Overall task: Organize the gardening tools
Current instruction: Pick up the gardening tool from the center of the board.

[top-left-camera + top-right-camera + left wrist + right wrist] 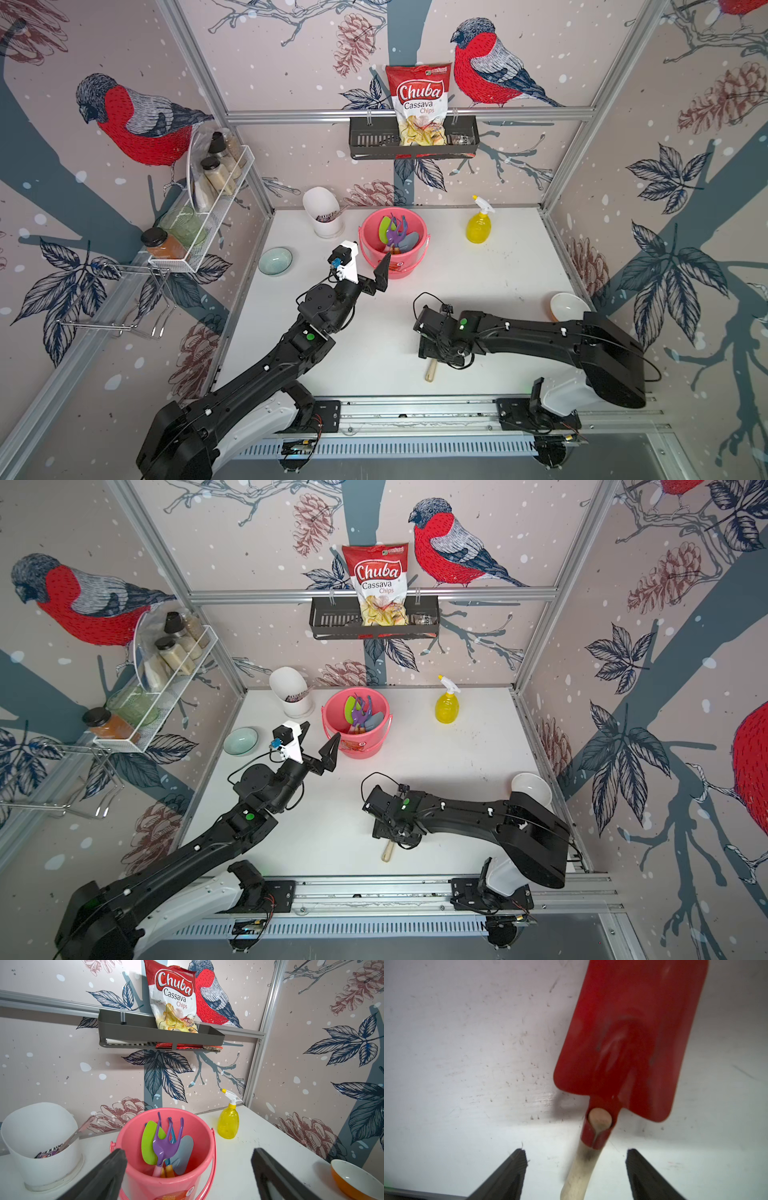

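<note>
The red square shovel (629, 1032) lies flat on the white table (478, 291). In both top views it sits in the lower middle of the frame, where only the end of its pale wooden handle (431, 371) shows from under the right arm. The right tool (576, 1153) hangs low over it. Its fingers (517, 1167) are spread to either side of the handle with a gap on each side, gripping nothing. The other four tools stand blade-up in the pink bucket (401, 270) at upper centre: the green spade (148, 1142), the purple fork (164, 1147) with a pink handle, the blue fork (172, 1127) half hidden behind it, and the light-blue trowel (184, 1151). The left tool (188, 1153) is raised just beside the bucket's lower-left side, spread wide and empty.
</note>
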Controlling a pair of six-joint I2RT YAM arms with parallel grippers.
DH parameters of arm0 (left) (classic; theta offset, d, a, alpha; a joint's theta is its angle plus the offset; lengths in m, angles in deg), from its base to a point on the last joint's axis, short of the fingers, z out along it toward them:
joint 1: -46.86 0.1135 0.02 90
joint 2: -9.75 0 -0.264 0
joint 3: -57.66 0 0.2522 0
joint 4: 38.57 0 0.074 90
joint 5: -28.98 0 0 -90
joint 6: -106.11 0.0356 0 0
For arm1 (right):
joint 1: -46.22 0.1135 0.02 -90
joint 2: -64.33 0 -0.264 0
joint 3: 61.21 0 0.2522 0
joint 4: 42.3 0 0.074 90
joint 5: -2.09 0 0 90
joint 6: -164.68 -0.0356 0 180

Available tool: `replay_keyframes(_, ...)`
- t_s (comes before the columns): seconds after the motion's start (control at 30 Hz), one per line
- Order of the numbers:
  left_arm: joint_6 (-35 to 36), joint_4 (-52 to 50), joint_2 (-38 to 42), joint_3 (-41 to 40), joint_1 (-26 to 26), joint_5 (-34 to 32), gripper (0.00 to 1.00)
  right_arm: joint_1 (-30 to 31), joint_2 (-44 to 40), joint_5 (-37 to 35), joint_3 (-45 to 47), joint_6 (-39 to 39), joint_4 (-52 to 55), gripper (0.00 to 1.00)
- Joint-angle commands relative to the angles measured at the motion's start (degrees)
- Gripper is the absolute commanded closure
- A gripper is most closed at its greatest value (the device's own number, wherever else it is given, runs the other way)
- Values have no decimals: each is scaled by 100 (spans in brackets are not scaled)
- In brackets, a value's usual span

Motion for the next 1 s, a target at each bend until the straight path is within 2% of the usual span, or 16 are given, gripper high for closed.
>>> replay_keyframes(0.0,-167,-582,116,49,-26,-52,2,-117,104,-103,-11,-19,58,31)
replay_keyframes(0.27,-421,-851,395,-121,-44,-31,2,-374,246,14,141,86,-132,57)
replay_keyframes(0.43,-407,-967,439,-82,-52,-15,2,-432,275,10,141,129,-154,84)
replay_keyframes(0.57,-417,-1064,422,-54,-70,6,2,-456,247,-54,114,140,-143,100)
replay_keyframes(0.73,-496,-1282,422,29,-122,163,2,-399,2,-545,-121,94,159,100)
replay_keyframes(0.97,-610,-1601,393,212,-125,1063,2,-10,-509,-2424,-1253,-65,1375,100)
